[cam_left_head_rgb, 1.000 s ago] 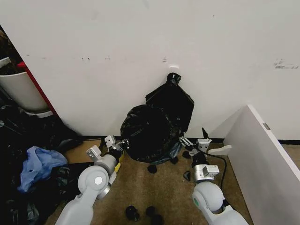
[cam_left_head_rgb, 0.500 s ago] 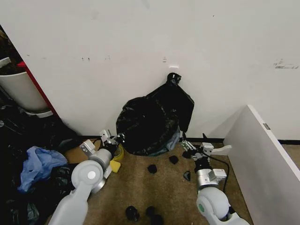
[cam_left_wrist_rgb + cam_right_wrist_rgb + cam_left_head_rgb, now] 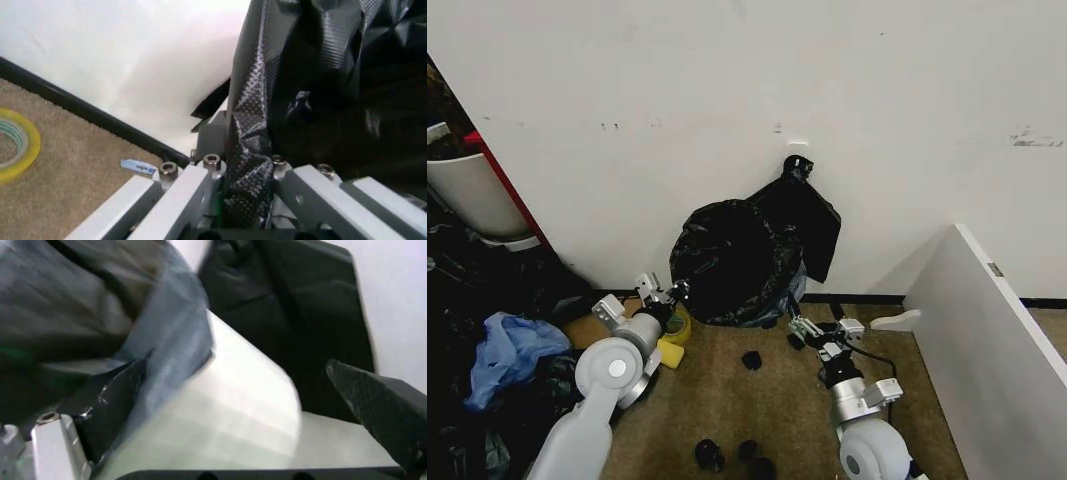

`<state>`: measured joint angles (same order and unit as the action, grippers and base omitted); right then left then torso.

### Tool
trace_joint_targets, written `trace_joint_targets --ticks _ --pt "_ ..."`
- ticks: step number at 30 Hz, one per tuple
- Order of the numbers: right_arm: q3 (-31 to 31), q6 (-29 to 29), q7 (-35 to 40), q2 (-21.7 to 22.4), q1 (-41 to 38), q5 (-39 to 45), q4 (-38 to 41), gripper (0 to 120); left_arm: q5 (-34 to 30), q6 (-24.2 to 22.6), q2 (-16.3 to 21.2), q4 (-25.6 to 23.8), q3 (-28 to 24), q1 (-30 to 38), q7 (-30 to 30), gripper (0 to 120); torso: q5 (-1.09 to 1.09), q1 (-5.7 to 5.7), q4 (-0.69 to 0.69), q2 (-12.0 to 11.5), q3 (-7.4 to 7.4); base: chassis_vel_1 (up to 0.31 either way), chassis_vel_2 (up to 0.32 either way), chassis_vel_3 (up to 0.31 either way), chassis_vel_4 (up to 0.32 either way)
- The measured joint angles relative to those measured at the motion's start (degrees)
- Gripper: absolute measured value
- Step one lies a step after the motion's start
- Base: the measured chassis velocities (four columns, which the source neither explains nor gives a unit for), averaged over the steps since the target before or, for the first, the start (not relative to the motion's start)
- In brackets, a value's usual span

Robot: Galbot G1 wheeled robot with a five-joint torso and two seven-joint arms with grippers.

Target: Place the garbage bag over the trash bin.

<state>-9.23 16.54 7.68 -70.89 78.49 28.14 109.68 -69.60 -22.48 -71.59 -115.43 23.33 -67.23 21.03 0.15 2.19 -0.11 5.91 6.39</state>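
The glossy black garbage bag [image 3: 732, 262] is draped over the trash bin and stands against the wall. The bin's cream-white side [image 3: 247, 415] shows under the bag's thin edge [image 3: 170, 350] in the right wrist view. My left gripper [image 3: 665, 296] is at the bag's lower left edge, shut on a crinkled strip of the bag [image 3: 248, 150]. My right gripper [image 3: 811, 330] sits low at the bag's right side, open, with its dark fingers [image 3: 110, 392] outside the bin and apart from it.
A flat black bundle with a knotted top [image 3: 805, 215] leans on the wall behind the bag. A yellow tape roll [image 3: 675, 326] and small black bits [image 3: 752, 360] lie on the carpet. A white board [image 3: 987, 320] stands at the right; a white tub [image 3: 472, 195] and blue plastic [image 3: 507, 350] at the left.
The bagged bin has shifted left and back toward the wall, the left gripper going with it. The right gripper has drawn left and nearer to me.
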Motion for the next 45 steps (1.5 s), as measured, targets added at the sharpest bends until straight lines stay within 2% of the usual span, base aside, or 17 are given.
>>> trace_joint_targets --ticks 7,11,17,20,23,24,27,29,30,32,34,36,39,41,42,43,45 --pt "-1.4 -0.3 2.2 -0.4 -2.1 -6.1 -5.4 97 -1.1 -0.6 0.1 -1.2 0.3 -0.7 0.4 2 0.00 0.00 0.00 0.0 0.00 0.000 0.000 0.000 0.000" --pt "-2.7 3.7 -1.4 -0.5 -2.9 -8.8 -9.2 97 -2.4 -1.7 0.1 -2.2 0.5 -1.0 1.1 2 0.01 0.00 0.00 0.0 0.00 0.000 0.000 0.000 0.000" --pt "-3.6 10.3 -7.6 -0.4 -2.6 -6.1 -9.5 98 -2.3 -1.9 0.1 -2.4 0.4 -1.1 1.2 2 0.00 0.00 0.00 0.0 0.00 0.000 0.000 0.000 0.000" --pt "-4.4 15.0 -14.3 0.5 -1.6 -1.8 -8.6 100 -1.2 -1.0 0.1 -2.0 -0.2 -0.8 1.1 2 0.01 0.00 0.00 0.0 0.00 0.000 0.000 0.000 0.000" --pt "-4.9 16.2 -17.5 0.9 -1.1 0.3 -8.3 100 -0.3 -0.5 0.2 -1.6 -0.5 -0.7 0.9 2 0.01 0.00 0.00 0.0 0.00 0.000 0.000 0.000 0.000" --pt "-5.6 17.2 -20.6 1.5 -0.7 2.4 -8.1 100 0.7 0.1 0.3 -1.3 -0.8 -0.6 0.5 2 0.01 0.00 0.00 0.0 0.00 0.000 0.000 0.000 0.000" --pt "-12.0 19.0 -40.8 4.8 1.0 18.1 -8.5 100 5.3 1.6 1.1 0.0 -3.0 -0.4 -0.8 2 0.01 0.00 0.00 0.0 0.00 0.000 0.000 0.000 0.000" --pt "-12.8 19.0 -42.8 5.2 1.2 19.7 -8.6 100 5.7 1.7 1.2 0.1 -3.2 -0.4 -0.9 2 0.01 0.00 0.00 0.0 0.00 0.000 0.000 0.000 0.000" --pt "-16.1 18.1 -52.4 6.7 1.9 26.9 -9.0 100 7.2 1.9 1.5 0.4 -4.6 -0.4 -1.2 2 0.01 0.00 -0.01 0.0 0.00 0.000 0.000 0.000 0.000" --pt "-17.9 17.2 -56.9 7.5 2.6 29.7 -8.8 100 7.6 1.9 1.6 0.4 -5.6 -0.3 -1.3 2 0.01 0.00 -0.01 0.0 0.00 0.000 0.000 0.000 0.000" --pt "-18.5 17.2 -57.0 7.7 2.7 30.0 -8.3 100 8.0 1.9 1.6 0.5 -6.3 -0.3 -1.5 2 0.01 0.00 -0.01 0.0 0.00 0.000 0.000 0.000 0.000" --pt "-19.1 17.0 -52.6 7.8 2.6 28.4 -6.6 100 11.3 3.5 2.1 0.8 -8.1 -0.5 -3.7 2 0.02 0.00 -0.02 0.0 0.00 0.000 0.000 0.000 0.000" --pt "-18.9 13.8 -32.3 8.4 1.8 14.8 -2.1 100 25.0 12.8 4.0 2.4 -9.8 -2.0 -12.2 1 0.00 0.00 -0.01 0.0 0.00 0.000 0.000 0.000 0.000" --pt "-17.3 10.4 -23.5 9.8 1.7 10.5 0.4 100 31.8 18.3 5.0 2.9 -10.1 -2.7 -16.6 1 0.01 0.00 0.02 0.0 0.00 0.000 0.000 0.000 0.000" --pt "-17.3 10.4 -23.5 9.8 1.7 10.5 0.4 100 31.8 18.3 5.0 2.9 -10.1 -2.7 -16.6 1 0.01 0.00 0.02 0.0 0.00 0.000 0.000 0.000 0.000" --pt "-16.0 8.1 -19.2 11.0 1.7 9.7 2.2 100 36.3 21.7 6.0 3.3 -10.3 -3.3 -19.3 1 0.01 0.00 0.02 0.0 0.00 0.000 0.000 0.000 0.000" --pt "-14.5 5.2 -15.9 12.6 1.6 10.2 4.0 100 40.8 26.2 7.4 4.4 -10.6 -3.9 -22.6 1 -0.01 0.00 0.01 0.0 0.00 0.000 0.000 0.000 0.000"
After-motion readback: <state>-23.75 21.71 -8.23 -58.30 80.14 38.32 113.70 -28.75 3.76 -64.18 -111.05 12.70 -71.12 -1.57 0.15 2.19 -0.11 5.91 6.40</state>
